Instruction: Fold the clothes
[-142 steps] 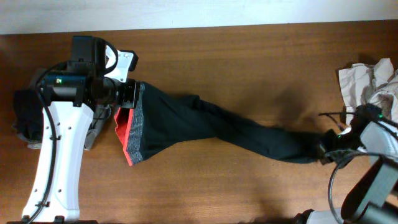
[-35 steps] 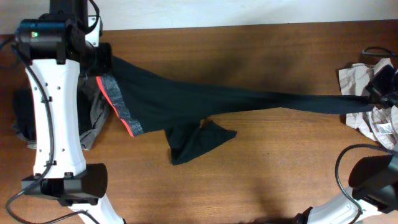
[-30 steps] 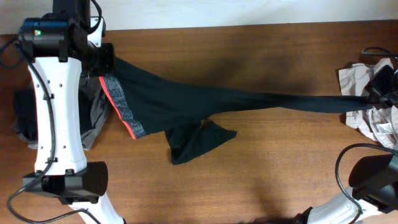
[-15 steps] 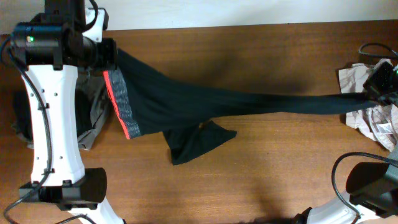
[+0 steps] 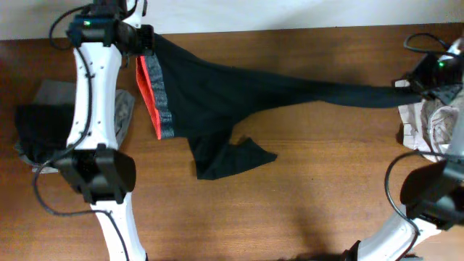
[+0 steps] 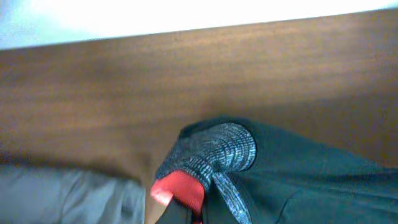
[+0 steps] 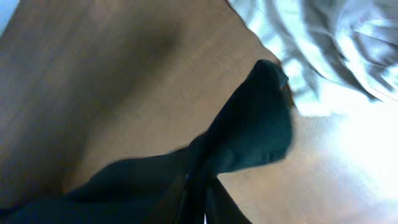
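Long black soft leggings [image 5: 217,94]: long axis runs left to right over the brown wooden table [image 5: 312,181]. Grey waistband [image 5: 161,109] clenched by left gripper [image 5: 148,45]; far leg end pinched by right gripper [image 5: 406,85].

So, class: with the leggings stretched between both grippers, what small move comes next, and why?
Probably lower the leggings onto the table: the left gripper pinches the waistband, the right gripper holds one leg taut, and the other leg lies bunched below.

Robot lab bench, wooden tabletop [image 5: 312,196] (plain brown grain), white wall [image 5: 290,11] behind, left arm [image 5: 93,101], right arm [image 5: 457,141], both cabled.
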Action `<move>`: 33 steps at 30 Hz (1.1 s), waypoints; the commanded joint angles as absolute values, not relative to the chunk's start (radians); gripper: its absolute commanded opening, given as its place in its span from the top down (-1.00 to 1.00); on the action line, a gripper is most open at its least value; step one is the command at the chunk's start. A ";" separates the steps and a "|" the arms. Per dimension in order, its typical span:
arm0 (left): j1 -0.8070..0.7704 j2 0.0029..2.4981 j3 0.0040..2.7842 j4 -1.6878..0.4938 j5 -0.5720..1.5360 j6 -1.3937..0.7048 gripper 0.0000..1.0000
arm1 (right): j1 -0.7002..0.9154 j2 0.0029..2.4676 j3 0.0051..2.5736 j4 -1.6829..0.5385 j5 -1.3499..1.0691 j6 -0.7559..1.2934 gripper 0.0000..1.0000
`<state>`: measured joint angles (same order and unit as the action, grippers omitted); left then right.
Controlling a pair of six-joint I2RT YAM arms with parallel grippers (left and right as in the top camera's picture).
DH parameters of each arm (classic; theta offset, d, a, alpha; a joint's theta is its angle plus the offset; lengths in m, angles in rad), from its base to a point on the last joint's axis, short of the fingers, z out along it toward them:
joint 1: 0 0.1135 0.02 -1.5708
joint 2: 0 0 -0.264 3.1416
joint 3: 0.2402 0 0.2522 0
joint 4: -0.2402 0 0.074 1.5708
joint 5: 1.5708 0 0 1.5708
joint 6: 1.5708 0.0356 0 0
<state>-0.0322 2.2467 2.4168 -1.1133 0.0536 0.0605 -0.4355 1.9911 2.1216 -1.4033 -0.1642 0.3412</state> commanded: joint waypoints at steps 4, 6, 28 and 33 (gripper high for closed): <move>-0.031 2.310 2.422 -1.018 0.049 0.084 0.50 | -0.364 2.108 2.123 -1.288 -0.180 0.375 0.20; -0.030 2.307 2.423 -1.033 0.026 0.084 0.09 | -0.358 2.128 2.123 -1.271 -0.180 0.374 -0.02; -0.017 2.227 2.337 -1.503 0.038 0.069 -0.33 | -0.165 2.098 2.124 -1.548 -0.337 -0.004 -0.27; -0.017 2.222 2.333 -1.604 0.038 0.069 -0.01 | -0.043 2.095 2.124 -1.578 -0.337 -0.075 -0.26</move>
